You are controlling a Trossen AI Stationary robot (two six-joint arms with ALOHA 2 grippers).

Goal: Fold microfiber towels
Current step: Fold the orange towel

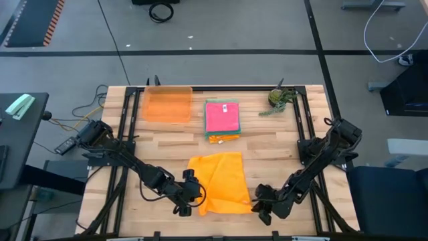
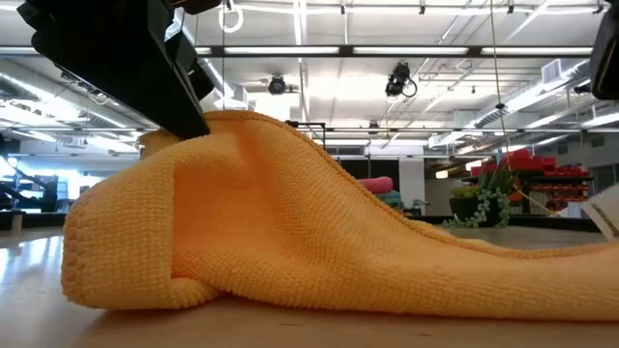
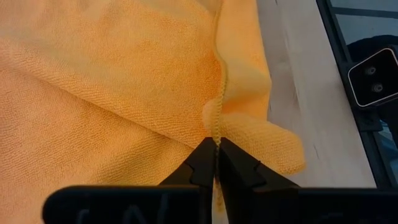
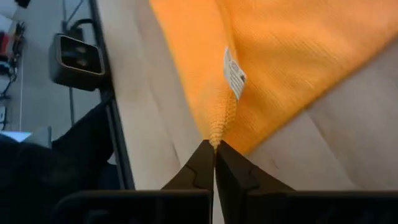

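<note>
Overhead, an orange towel (image 1: 219, 182) lies spread on the near half of the wooden table (image 1: 281, 144), rumpled along its left edge. The left gripper (image 1: 192, 194) sits at that left edge; the right gripper (image 1: 259, 209) sits at the near right corner. Both are small and dark here, so finger positions cannot be read from this view. Farther back, a stack of folded towels (image 1: 222, 120) (pink on top, green and orange edges showing beneath) rests beside an orange tray (image 1: 166, 104). A small plant (image 1: 279, 99) stands at the far right corner.

At table level, the orange towel (image 2: 290, 232) fills most of the picture, its left part lifted into a hump under a dark gripper body that is cut off by the top edge. The stack (image 2: 375, 188) and the plant (image 2: 493, 198) show only partly behind the cloth.

From the left wrist, the left gripper (image 3: 216, 163) has its fingers pressed together, pinching the towel's stitched hem (image 3: 219, 93).

From the right wrist, the right gripper (image 4: 214, 160) is likewise pressed together, nipping the very tip of a towel corner (image 4: 217, 127). A white tag (image 4: 234, 73) sits just above that corner; its print is unreadable.
</note>
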